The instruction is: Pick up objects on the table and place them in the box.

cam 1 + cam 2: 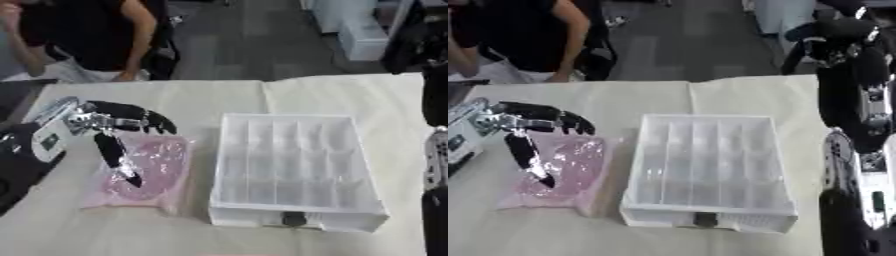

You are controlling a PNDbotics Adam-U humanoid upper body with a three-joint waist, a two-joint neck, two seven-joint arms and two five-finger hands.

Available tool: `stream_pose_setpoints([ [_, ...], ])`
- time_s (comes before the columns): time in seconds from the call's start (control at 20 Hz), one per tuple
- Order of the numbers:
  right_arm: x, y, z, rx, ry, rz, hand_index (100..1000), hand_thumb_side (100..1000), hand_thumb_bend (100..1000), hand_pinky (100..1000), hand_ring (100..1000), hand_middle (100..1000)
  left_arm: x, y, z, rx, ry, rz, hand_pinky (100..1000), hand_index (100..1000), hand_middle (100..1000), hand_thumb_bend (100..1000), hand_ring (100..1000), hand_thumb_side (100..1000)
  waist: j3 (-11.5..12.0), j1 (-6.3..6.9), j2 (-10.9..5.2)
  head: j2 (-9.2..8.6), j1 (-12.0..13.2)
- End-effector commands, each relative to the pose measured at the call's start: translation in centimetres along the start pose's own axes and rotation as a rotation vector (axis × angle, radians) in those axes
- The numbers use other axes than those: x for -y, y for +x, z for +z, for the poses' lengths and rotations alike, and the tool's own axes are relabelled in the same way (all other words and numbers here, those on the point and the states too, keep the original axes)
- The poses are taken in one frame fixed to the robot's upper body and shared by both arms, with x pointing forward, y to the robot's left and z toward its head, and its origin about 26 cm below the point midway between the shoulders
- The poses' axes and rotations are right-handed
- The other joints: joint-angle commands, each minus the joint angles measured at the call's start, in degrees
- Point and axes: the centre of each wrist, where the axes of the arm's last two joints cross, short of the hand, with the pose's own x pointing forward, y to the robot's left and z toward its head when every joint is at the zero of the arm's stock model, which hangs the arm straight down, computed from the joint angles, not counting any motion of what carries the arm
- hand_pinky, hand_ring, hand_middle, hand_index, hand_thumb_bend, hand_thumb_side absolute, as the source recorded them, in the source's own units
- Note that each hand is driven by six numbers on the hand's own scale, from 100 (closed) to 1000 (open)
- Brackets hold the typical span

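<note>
A pink packet in clear wrap (153,172) lies flat on the table, left of the white box (293,167). The box has a grid of compartments, and nothing shows in them. My left hand (118,122) hovers over the packet's upper left part, fingers spread toward the right and thumb pointing down across the packet; it is open and does not hold it. My right arm stands raised along the right edge, its hand (833,42) held high above the table's far right, fingers open.
A cream cloth covers the table (175,100). A person sits at the far left edge, beyond the table. A white cabinet (367,30) stands on the floor behind.
</note>
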Motion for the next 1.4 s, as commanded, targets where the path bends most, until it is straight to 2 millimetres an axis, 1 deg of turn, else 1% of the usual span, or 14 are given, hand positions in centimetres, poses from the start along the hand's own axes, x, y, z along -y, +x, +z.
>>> stream_pose_setpoints([
  [0.05, 0.2, 0.3, -0.8, 0.029, 0.013, 0.013, 753, 725, 100, 394, 668, 845, 0.2, -0.8, 0.3, 0.212, -0.306, -0.202, 717, 967, 932, 970, 855, 444, -0.1, -0.05, -0.39, -0.19, -0.2],
  [0.35, 0.2, 0.4, -0.9, 0.035, 0.009, 0.010, 753, 728, 100, 395, 668, 845, 2.5, -1.6, -0.3, 0.188, -0.359, -0.169, 720, 968, 932, 988, 857, 446, -0.2, -0.17, -0.36, -0.19, 0.0],
  [0.6, 0.1, 0.4, -1.0, 0.041, 0.007, 0.006, 753, 730, 100, 396, 668, 845, 4.7, -2.6, -0.3, 0.156, -0.432, -0.149, 729, 969, 933, 1000, 864, 440, -0.3, -0.28, -0.35, -0.19, 0.2],
  [0.85, 0.1, 0.4, -1.0, 0.044, 0.005, 0.002, 753, 732, 100, 396, 668, 845, 6.2, -3.7, -0.2, 0.048, -0.522, -0.143, 765, 976, 939, 1000, 889, 430, -0.3, -0.42, -0.34, -0.19, 0.2],
  [0.9, 0.1, 0.4, -1.0, 0.044, 0.004, 0.001, 753, 732, 100, 396, 668, 845, 6.3, -3.8, -0.3, 0.027, -0.534, -0.145, 768, 976, 939, 1000, 875, 429, -0.3, -0.46, -0.34, -0.19, 0.2],
  [0.95, 0.1, 0.4, -1.0, 0.045, 0.004, 0.001, 753, 732, 100, 395, 668, 845, 6.4, -3.8, -0.4, 0.008, -0.538, -0.146, 768, 977, 940, 1000, 880, 430, -0.3, -0.51, -0.33, -0.19, 0.2],
  [1.0, 0.1, 0.4, -1.0, 0.045, 0.004, 0.000, 754, 733, 100, 396, 668, 845, 6.4, -3.8, -0.6, -0.004, -0.538, -0.150, 780, 971, 937, 1000, 887, 432, -0.2, -0.55, -0.33, -0.19, 0.2],
  [1.15, 0.1, 0.4, -1.0, 0.046, 0.004, -0.001, 754, 733, 100, 396, 668, 845, 5.8, -3.5, -0.8, -0.024, -0.527, -0.168, 772, 964, 924, 1000, 882, 435, -0.2, -0.61, -0.35, -0.19, 0.3],
  [1.2, 0.1, 0.4, -1.0, 0.046, 0.003, -0.001, 753, 733, 100, 396, 668, 845, 5.7, -3.4, -0.8, -0.026, -0.519, -0.172, 745, 949, 893, 1000, 862, 443, -0.2, -0.61, -0.36, -0.19, 0.2],
  [1.25, 0.1, 0.4, -1.0, 0.047, 0.003, -0.001, 753, 733, 100, 396, 668, 845, 5.4, -3.3, -0.8, -0.028, -0.507, -0.174, 741, 947, 890, 1000, 859, 444, -0.1, -0.62, -0.36, -0.19, 0.2],
  [1.3, 0.1, 0.4, -1.1, 0.047, 0.003, -0.001, 753, 734, 100, 396, 668, 845, 5.2, -3.2, -0.8, -0.027, -0.488, -0.175, 699, 912, 863, 1000, 825, 456, -0.1, -0.62, -0.36, -0.19, 0.2],
  [1.35, 0.1, 0.4, -1.1, 0.047, 0.003, -0.001, 753, 734, 100, 396, 668, 845, 4.9, -3.1, -0.8, -0.024, -0.459, -0.177, 693, 906, 860, 1000, 821, 458, -0.1, -0.62, -0.36, -0.19, 0.2],
  [1.4, 0.1, 0.4, -1.1, 0.047, 0.003, -0.002, 753, 734, 100, 395, 667, 845, 4.6, -2.9, -0.8, -0.019, -0.428, -0.178, 636, 859, 832, 961, 784, 471, -0.1, -0.63, -0.35, -0.19, 0.1],
])
